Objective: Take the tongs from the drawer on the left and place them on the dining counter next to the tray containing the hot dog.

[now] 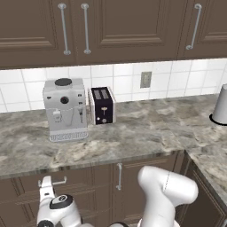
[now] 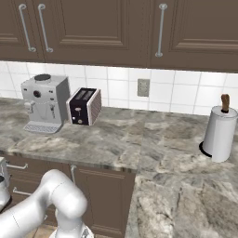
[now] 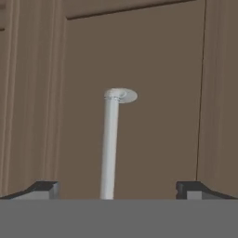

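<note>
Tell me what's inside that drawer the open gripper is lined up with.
The drawer is closed, so its contents are hidden. Visible are its brown front and the silver bar handle, with the gripper open either side of the bar, not touching it.

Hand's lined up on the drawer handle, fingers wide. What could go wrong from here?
1. The hand is open with the handle between its fingers but left of centre, so closing may nudge the bar sideways before gripping.
2. The grip looks set near one end post; pulling there may rack the drawer or let the bar slip out.
3. The folded arm sits close under the counter, so pulling back may be cramped.
</note>
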